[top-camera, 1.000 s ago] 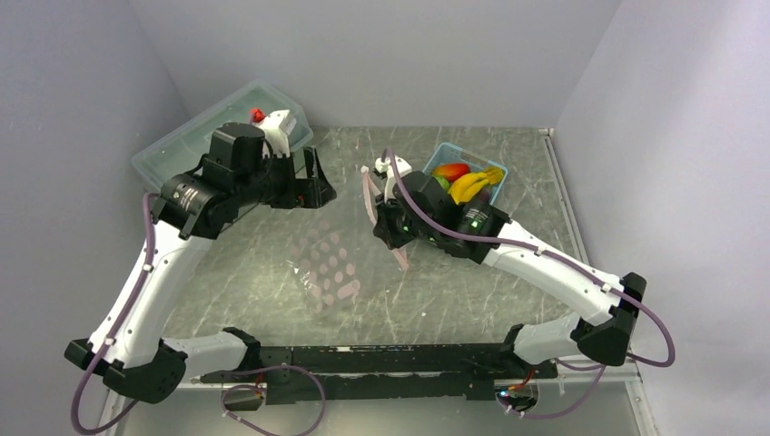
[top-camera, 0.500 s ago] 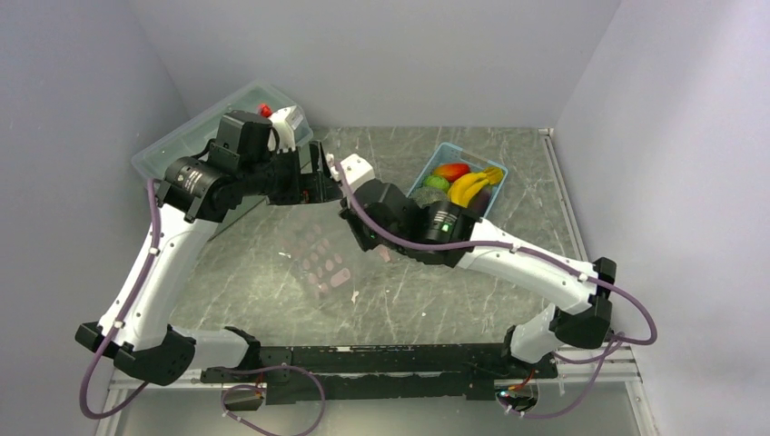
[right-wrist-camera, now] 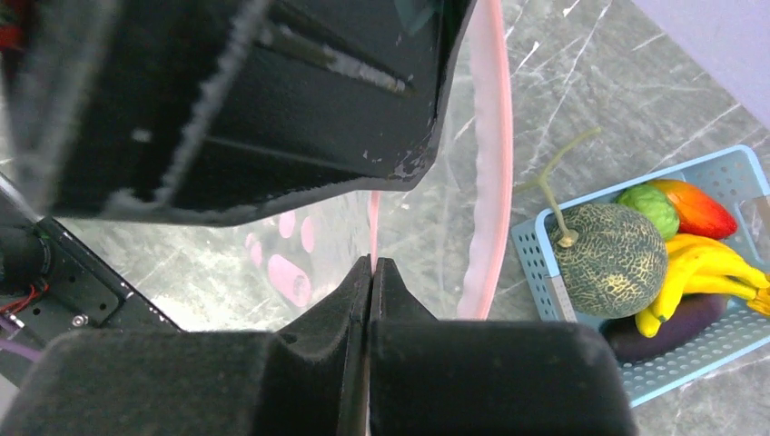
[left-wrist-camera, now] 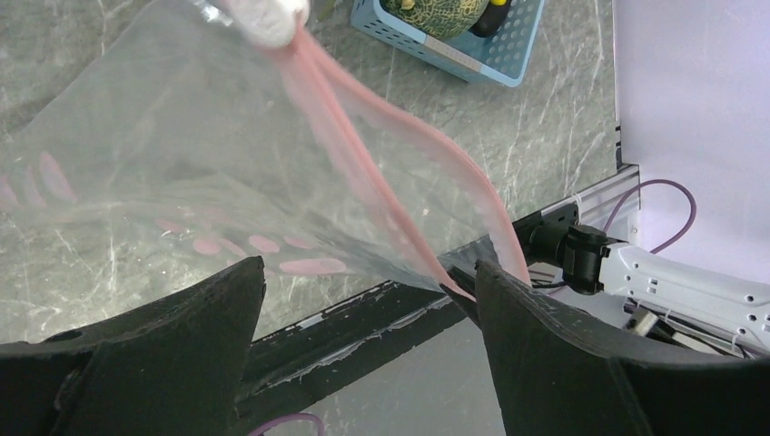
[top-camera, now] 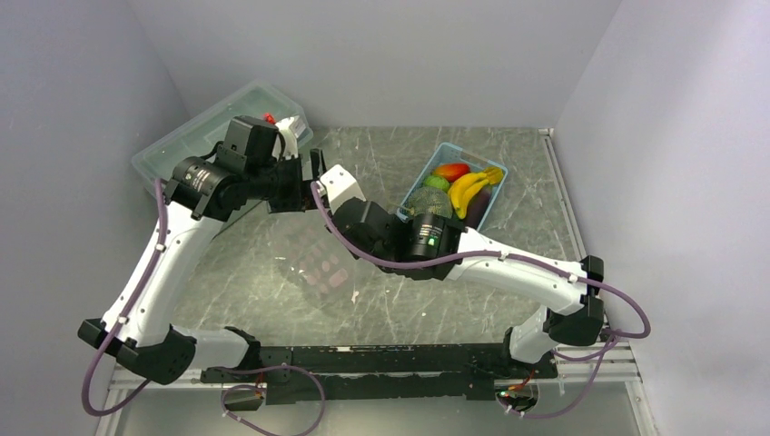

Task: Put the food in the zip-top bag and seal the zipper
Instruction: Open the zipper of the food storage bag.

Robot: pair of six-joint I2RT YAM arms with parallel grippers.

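Top view is no help with the fingertips, the arms cover both. You only get the zip-top bag (top-camera: 322, 263) draped below the two wrists. The right wrist cam shows it: the right gripper (right-wrist-camera: 370, 268) is squeezed tight on the zipper (right-wrist-camera: 493, 136). The left wrist cam has the left gripper (left-wrist-camera: 368, 277) spread wide, the pink strip running down between its fingers. The food (right-wrist-camera: 626, 259) sits in the basket (right-wrist-camera: 534, 259) beyond the right gripper.
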